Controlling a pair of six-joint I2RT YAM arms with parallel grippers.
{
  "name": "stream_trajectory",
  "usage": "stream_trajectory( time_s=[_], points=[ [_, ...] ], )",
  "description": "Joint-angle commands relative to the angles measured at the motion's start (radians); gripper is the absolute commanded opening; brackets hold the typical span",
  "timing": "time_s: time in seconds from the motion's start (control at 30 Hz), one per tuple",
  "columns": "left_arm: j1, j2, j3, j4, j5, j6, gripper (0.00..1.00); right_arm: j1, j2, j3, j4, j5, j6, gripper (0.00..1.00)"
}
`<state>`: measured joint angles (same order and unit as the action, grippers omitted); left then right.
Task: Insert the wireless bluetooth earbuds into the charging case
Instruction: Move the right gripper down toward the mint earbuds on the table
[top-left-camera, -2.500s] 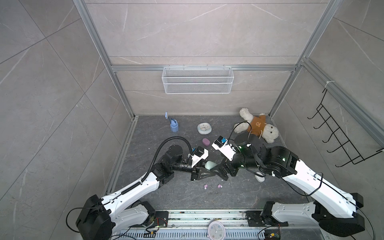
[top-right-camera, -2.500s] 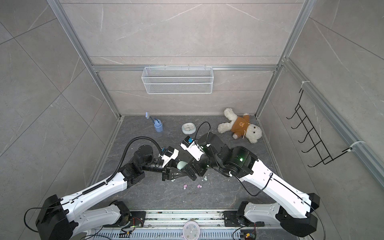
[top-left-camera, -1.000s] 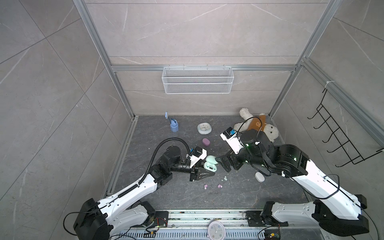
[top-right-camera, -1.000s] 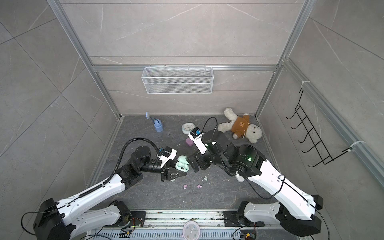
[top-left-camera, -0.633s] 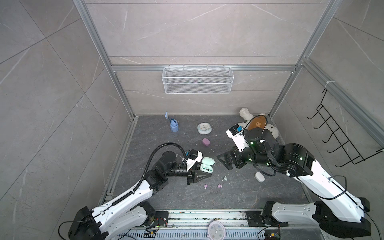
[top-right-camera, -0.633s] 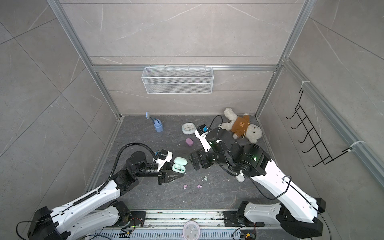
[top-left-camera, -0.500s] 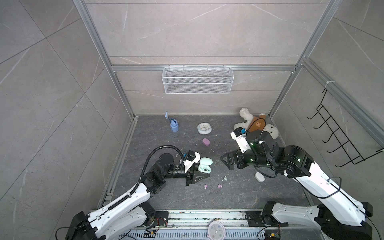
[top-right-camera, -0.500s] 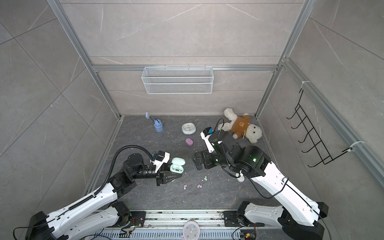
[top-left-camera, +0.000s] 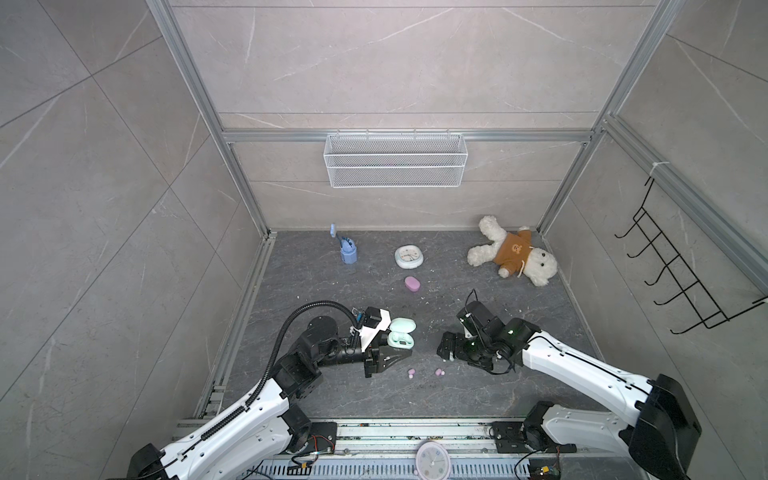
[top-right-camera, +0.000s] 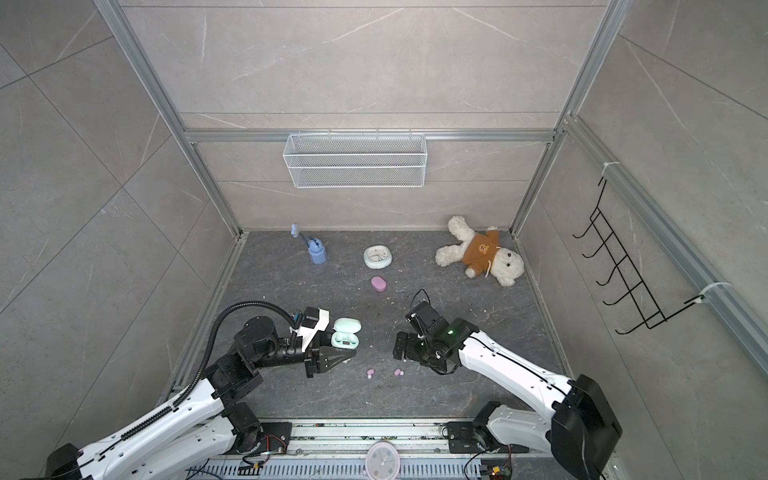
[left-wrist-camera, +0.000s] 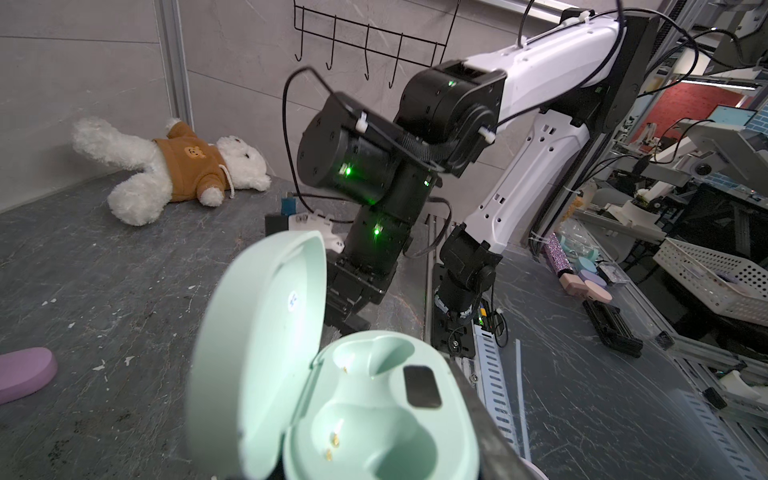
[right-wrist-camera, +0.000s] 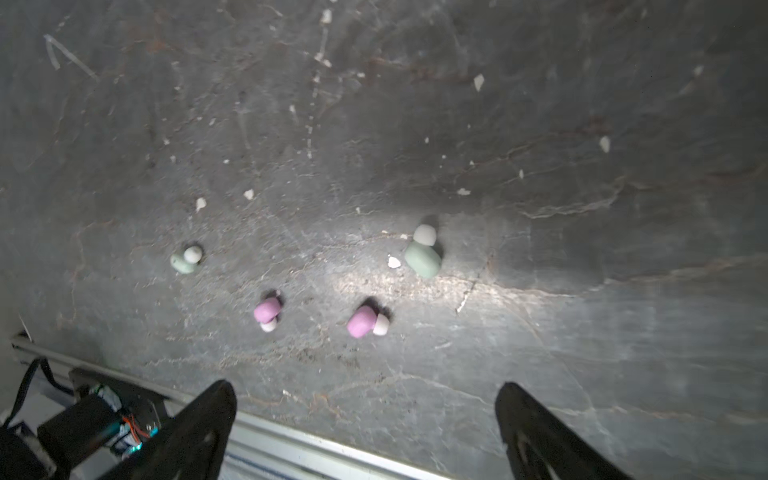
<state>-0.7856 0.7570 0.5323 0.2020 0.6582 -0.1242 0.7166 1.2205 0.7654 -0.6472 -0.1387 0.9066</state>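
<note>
Grey stone tabletop (top-left-camera: 332, 299): my left gripper (top-left-camera: 395, 356) clamps an open mint-green plastic case (top-left-camera: 401, 332); my right gripper (right-wrist-camera: 365, 392) gapes wide over pastel bean-shaped earbuds (right-wrist-camera: 360, 322).

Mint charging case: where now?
The case sits left of centre in both top views, open, held by the left gripper; pink earbuds lie nearby.

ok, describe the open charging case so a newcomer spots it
Over the grey floor, front left, find the left gripper. The mint case it holds has its lid open, sockets empty; the pink case farther back lies shut.
</note>
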Motion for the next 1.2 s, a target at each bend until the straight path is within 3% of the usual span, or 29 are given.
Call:
stream_trajectory(
  time_s=[0.0, 0.3, 1.17],
  points=[
    [-0.004, -0.021, 0.008, -0.001, -0.014, -0.003, 0.22, -0.005, 0.026, -0.053, 0.212, -0.019, 0.134, 1.0],
    [-0.003, 0.0, 0.011, 0.014, -0.015, -0.002, 0.21, -0.014, 0.105, -0.11, 0.314, -0.016, 0.21, 1.0],
    [-0.003, -0.001, 0.014, 0.008, -0.025, 0.001, 0.2, -0.039, 0.173, -0.078, 0.359, -0.043, 0.192, 1.0]
  ],
)
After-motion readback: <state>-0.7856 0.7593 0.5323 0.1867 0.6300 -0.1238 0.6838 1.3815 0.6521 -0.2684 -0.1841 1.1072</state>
